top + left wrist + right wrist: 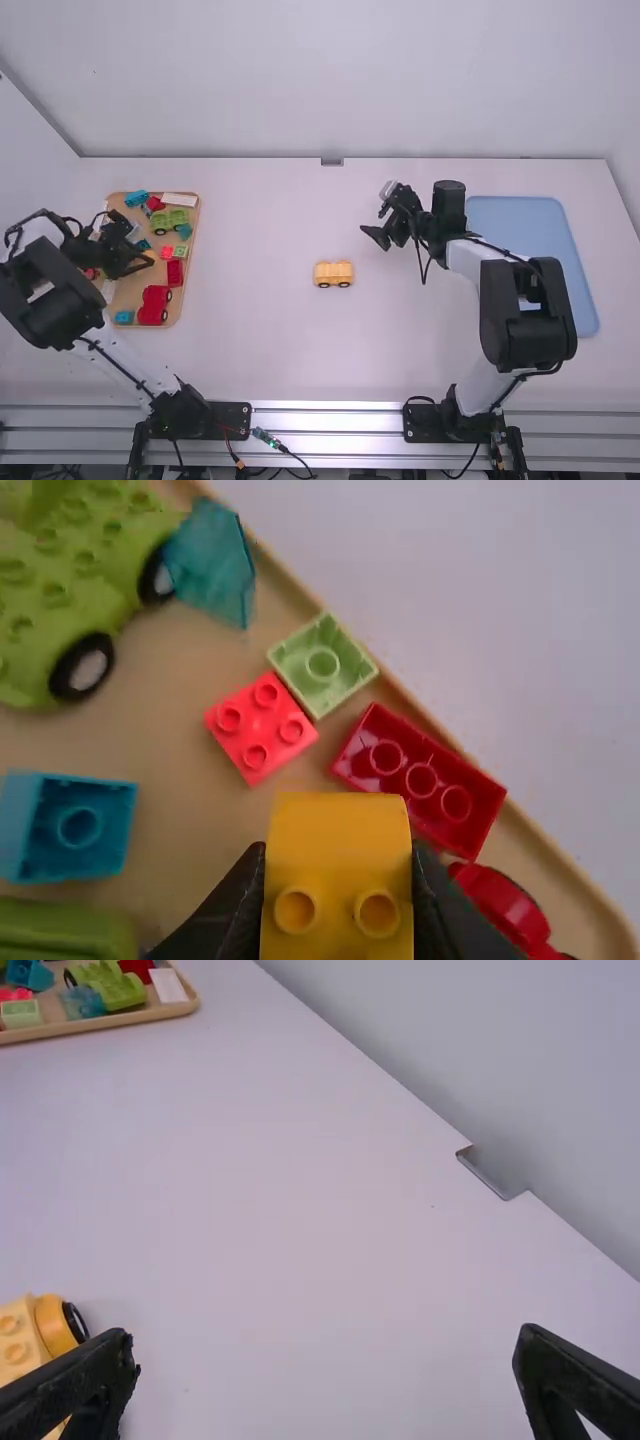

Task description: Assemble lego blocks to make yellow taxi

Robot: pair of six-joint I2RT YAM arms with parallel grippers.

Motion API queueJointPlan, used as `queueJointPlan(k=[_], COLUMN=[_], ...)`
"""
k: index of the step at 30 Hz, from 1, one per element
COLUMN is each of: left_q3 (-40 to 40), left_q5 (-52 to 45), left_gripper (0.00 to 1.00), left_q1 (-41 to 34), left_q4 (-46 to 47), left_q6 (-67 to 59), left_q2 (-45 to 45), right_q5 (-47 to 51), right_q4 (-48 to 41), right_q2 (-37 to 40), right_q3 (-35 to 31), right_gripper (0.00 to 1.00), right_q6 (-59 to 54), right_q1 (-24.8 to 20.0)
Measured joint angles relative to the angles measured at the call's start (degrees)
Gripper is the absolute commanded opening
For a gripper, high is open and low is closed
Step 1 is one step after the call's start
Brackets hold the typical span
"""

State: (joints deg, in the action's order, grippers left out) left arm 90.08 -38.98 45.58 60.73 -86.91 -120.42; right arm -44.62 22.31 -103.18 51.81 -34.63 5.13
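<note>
The left end effector (pixel 143 264) is over the wooden tray (pixel 190 285) at the left of the worktop (pixel 260 350). Its fingers are closed against opposite sides of a yellow block (pixel 338 850), which shows two round studs or tubes on its visible face.

The right end effector (pixel 374 213) is wide open, with nothing between its fingers. It is above the worktop, beyond and to the right of the yellow wheeled base (pixel 333 272). This base rests upright near the middle of the worktop, studs up, with black wheels, well apart from the tray.

In the tray, the left wrist view shows a green toy car (pixel 75 585) beside a translucent teal piece (pixel 212 562). A pinkish-red four-stud block (pixel 261 727) lies studs up beside a small light-green block (pixel 323 665) and a longer red block (pixel 418 775), both hollow side up. A red toy car (pixel 154 304) occupies the tray's near end. A blue tray (pixel 540 225) lies at the worktop's right, partly behind the right arm.
</note>
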Motion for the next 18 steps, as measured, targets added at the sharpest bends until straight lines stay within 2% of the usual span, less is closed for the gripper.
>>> queueJointPlan(k=[3, 8, 16, 18], left_q3=[1.90, 2.03, -1.66, -3.85], left_q5=[-3.15, -7.65, -10.47, -8.17], left_gripper=[0.02, 0.02, 0.02, 0.02], left_q1=[-0.37, -3.23, -14.25, -19.15], left_q4=[2.71, 1.01, -7.61, -13.62], left_q6=[-0.11, -0.52, 2.38, 6.49], left_q2=[0.00, 0.00, 0.90, 2.60], right_q5=[0.00, -0.33, -3.15, -3.52], right_q4=[0.00, -0.07, -1.09, -1.97], right_q2=[0.02, 0.02, 0.02, 0.02], right_q3=[0.00, 0.00, 0.00, 0.00], right_gripper=[0.99, 0.99, 0.99, 0.99], right_q6=[0.22, 0.13, 0.04, 0.20], right_q1=[0.02, 0.02, 0.02, 0.02])
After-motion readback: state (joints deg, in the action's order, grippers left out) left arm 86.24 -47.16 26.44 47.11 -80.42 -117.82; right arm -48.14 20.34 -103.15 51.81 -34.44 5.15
